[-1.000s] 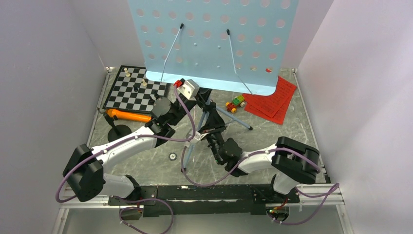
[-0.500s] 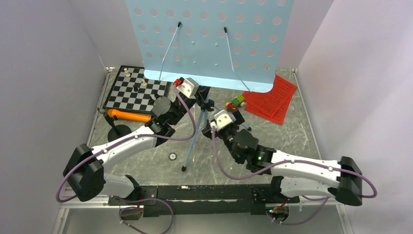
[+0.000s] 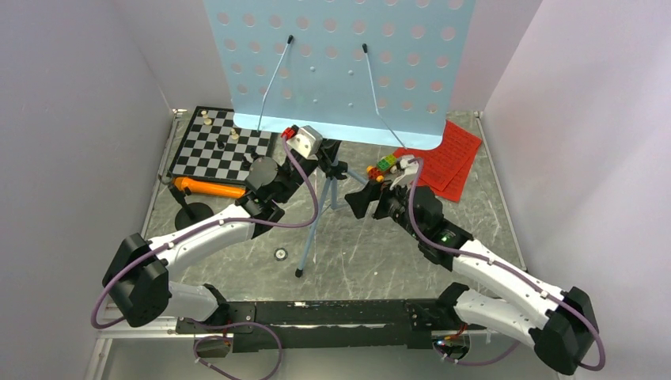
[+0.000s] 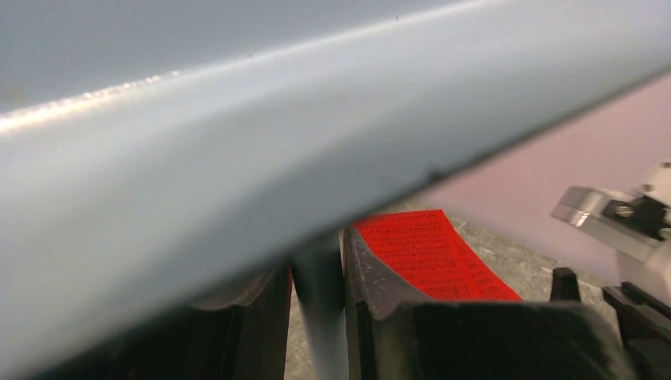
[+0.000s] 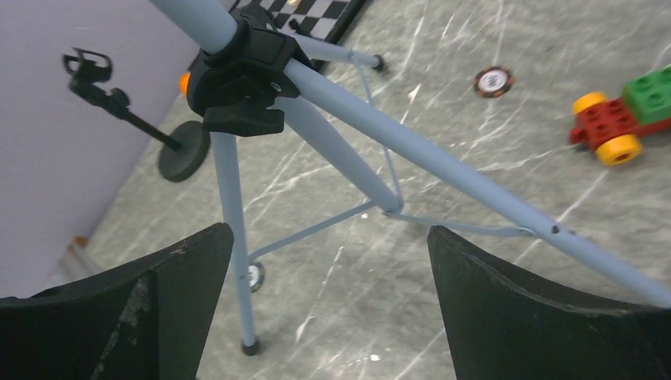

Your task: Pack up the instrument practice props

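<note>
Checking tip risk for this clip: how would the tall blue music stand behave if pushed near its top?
Probably top-heavy: the music stand carries a wide panel high over thin legs, so it may tip. Likely rigid, fairly light: the left hand alone clamps it.

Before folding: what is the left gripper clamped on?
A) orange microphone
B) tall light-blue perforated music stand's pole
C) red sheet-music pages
B: in its wrist view the left gripper has its fingers tight on both sides of the pole of the tall light-blue perforated music stand.
</note>
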`<state>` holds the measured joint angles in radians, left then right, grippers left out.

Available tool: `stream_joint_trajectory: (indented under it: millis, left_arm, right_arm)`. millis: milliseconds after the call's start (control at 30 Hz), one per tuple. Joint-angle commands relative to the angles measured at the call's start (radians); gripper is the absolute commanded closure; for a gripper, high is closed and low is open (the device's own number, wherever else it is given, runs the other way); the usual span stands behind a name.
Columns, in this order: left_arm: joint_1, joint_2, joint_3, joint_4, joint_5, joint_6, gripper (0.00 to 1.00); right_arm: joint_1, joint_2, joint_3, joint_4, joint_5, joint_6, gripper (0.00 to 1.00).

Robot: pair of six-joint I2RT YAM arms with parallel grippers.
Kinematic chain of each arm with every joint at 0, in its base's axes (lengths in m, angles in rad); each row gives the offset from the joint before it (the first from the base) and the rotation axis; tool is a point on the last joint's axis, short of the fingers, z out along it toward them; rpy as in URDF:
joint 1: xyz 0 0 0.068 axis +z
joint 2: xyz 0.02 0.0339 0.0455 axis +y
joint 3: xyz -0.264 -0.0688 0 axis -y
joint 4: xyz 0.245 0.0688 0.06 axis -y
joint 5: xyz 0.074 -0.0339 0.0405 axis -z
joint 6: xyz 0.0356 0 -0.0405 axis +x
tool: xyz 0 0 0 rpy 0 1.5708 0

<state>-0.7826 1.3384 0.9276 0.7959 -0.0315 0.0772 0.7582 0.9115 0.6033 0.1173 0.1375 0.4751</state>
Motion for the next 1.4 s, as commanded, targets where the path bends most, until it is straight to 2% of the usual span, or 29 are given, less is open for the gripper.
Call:
stream_joint_trajectory:
  millis: [0, 133, 233, 433, 567, 633, 800, 900, 1033, 1200, 1367]
  left_arm:
    - [0.005, 0.005, -0.042, -0.147, -0.044, 0.051, 1.00]
    - [-0.019, -0.020, -0.096, -0.147, -0.087, 0.044, 1.00]
    - [-0.026, -0.035, -0.134, -0.144, -0.106, 0.041, 1.00]
    - [-0.029, -0.026, -0.164, -0.130, -0.106, 0.014, 1.00]
    - [-0.030, -0.017, -0.127, -0.142, -0.097, 0.005, 1.00]
    - [-0.030, -0.015, -0.104, -0.157, -0.090, 0.001, 0.90]
    - [-0.030, -0.025, -0.087, -0.158, -0.066, -0.022, 0.57]
    - [-0.032, -0.044, -0.093, -0.152, -0.066, -0.031, 0.47]
    - [-0.033, -0.076, -0.102, -0.155, -0.074, -0.025, 0.40]
    - [-0.038, -0.129, -0.127, -0.164, -0.068, -0.030, 0.37]
    - [-0.045, -0.192, -0.188, -0.188, -0.073, -0.059, 0.36]
  right_arm:
    - [-0.099, 0.027, 0.037, 0.069, -0.278, 0.222, 0.03]
    - [-0.284, 0.079, -0.002, 0.232, -0.504, 0.425, 0.04]
    - [-0.335, 0.131, -0.009, 0.355, -0.605, 0.520, 0.07]
    - [-0.335, 0.139, 0.089, 0.276, -0.533, 0.338, 0.08]
    - [-0.335, 0.131, 0.126, 0.217, -0.484, 0.227, 0.08]
    - [-0.335, 0.123, 0.125, 0.220, -0.467, 0.201, 0.07]
    - [-0.335, 0.118, 0.119, 0.220, -0.459, 0.179, 0.07]
    - [-0.335, 0.109, 0.114, 0.216, -0.453, 0.173, 0.06]
    - [-0.336, 0.098, 0.110, 0.218, -0.453, 0.160, 0.05]
    - [-0.335, 0.097, 0.113, 0.243, -0.454, 0.149, 0.04]
    - [-0.336, 0.111, 0.045, 0.462, -0.394, 0.159, 0.05]
